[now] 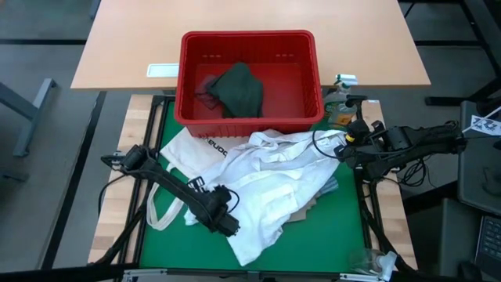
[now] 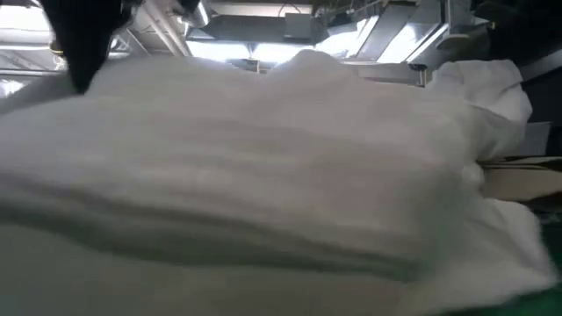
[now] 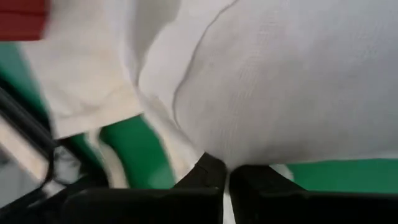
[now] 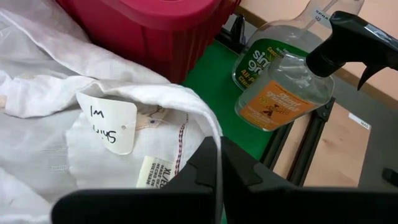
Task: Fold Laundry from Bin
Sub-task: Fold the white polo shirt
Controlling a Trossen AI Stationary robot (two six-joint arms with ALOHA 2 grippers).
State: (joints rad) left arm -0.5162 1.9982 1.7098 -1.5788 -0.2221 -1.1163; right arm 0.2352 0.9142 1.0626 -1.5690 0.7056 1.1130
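The large white shirt (image 1: pixel 278 184) hangs crumpled over the green mat (image 1: pixel 344 227). It fills the low view (image 2: pixel 263 158). My left gripper (image 1: pixel 228 223) is shut on the shirt's near-left edge. My right gripper (image 1: pixel 342 150) is shut on its collar at the right. A tan garment (image 1: pixel 313 207) pokes out from under the shirt. The red bin (image 1: pixel 249 43) stands beyond the mat and holds a dark green-grey top (image 1: pixel 239 90) and a maroon piece (image 1: pixel 205 88). The white tote bag (image 1: pixel 196 149) lies partly under the shirt's left side. My left gripper pinches a fold of the white shirt's edge (image 3: pixel 214 149) between its two fingertips, coming low from the table's left. The cloth spreads away from the fingers. My right gripper pinches the shirt's collar edge (image 4: pixel 208 130) beside the neck labels (image 4: pixel 109 124), coming from the table's right at a low slant. The collar arches up at the fingertips, and the shirt is held raised between my two grippers.
Two spray bottles (image 1: pixel 340 102) stand at the mat's far right corner, close to my right gripper; they also show in the right wrist view (image 4: pixel 283 87). The tote's straps (image 1: pixel 160 211) trail on the mat near my left arm. Bare mat (image 1: pixel 172 243) shows near left and near right.
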